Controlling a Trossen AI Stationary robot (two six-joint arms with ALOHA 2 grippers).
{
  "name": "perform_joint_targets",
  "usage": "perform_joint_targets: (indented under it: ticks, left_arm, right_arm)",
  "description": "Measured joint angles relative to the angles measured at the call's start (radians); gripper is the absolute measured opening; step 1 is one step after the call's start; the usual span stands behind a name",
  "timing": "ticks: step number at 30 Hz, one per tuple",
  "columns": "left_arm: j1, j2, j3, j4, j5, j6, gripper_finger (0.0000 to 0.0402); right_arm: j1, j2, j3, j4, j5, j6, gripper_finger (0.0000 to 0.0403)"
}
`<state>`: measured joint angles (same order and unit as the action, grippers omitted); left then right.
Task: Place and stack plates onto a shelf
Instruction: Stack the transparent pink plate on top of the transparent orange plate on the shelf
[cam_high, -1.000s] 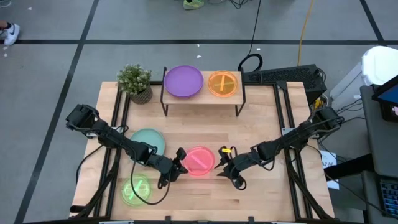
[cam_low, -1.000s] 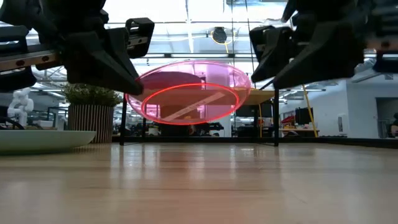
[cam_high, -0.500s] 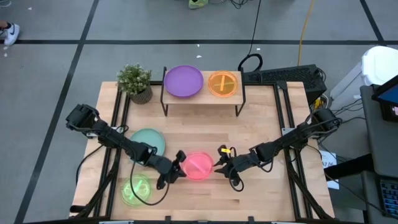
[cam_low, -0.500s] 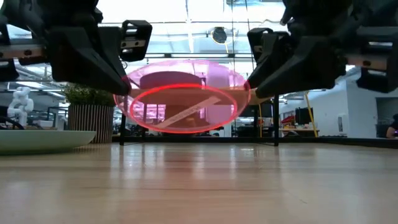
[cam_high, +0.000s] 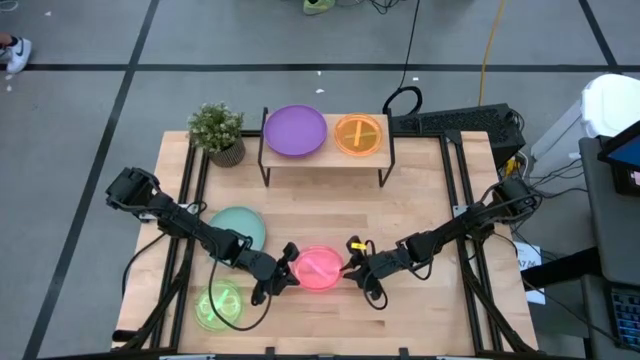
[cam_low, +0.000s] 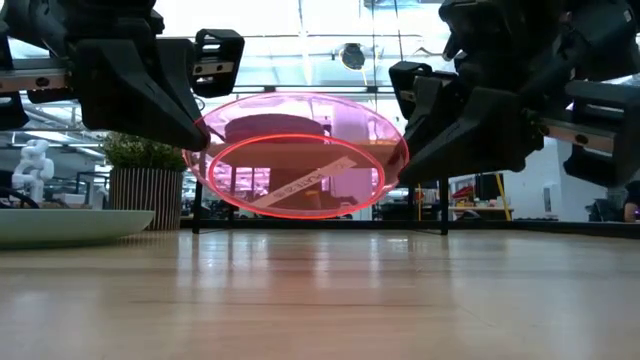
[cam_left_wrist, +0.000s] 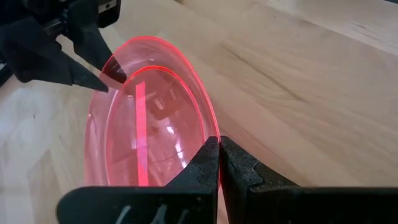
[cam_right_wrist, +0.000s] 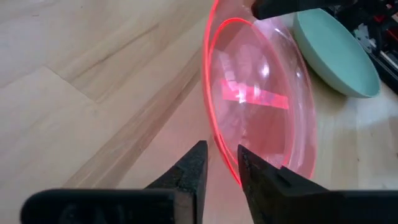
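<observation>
right tool (cam_high: 352, 272) advanced, straddling pink plate (cam_high: 319, 267) rim

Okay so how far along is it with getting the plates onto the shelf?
Two are done: the purple plate and orange plate sit side by side on the shelf. In hand: the pink plate, held off the table by the left gripper shut on its rim, with the right gripper at the opposite rim, not yet clamped. Left: the teal plate and green plate, on the table.
</observation>
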<state>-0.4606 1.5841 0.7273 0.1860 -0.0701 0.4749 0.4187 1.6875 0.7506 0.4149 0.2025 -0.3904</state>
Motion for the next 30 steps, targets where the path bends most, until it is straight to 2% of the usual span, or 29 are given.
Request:
perform_joint_targets:
  ticks: [4,11,16,21,30]
  left_arm:
    - [0.001,0.000,0.000,0.000,-0.003,0.001,0.0005]
    - [0.001,0.000,0.000,0.004,-0.011,0.004,0.0005]
    - [-0.001,0.000,-0.001,0.039,-0.068,0.028,0.0012]
    - [-0.006,-0.001,-0.001,0.095,-0.155,0.048,0.0050]
    - [-0.005,-0.001,-0.001,0.168,-0.207,0.028,0.0132]
  right_arm:
    - [-0.004,0.000,0.000,0.000,-0.045,0.000,0.0048]
    - [-0.005,0.000,0.000,-0.004,-0.052,-0.001,0.0008]
    - [-0.005,0.000,-0.001,-0.012,-0.069,0.000,0.0002]
    - [-0.004,0.001,-0.004,-0.012,-0.089,0.001,0.0001]
    - [-0.005,0.000,0.001,0.014,-0.073,0.004,0.0000]
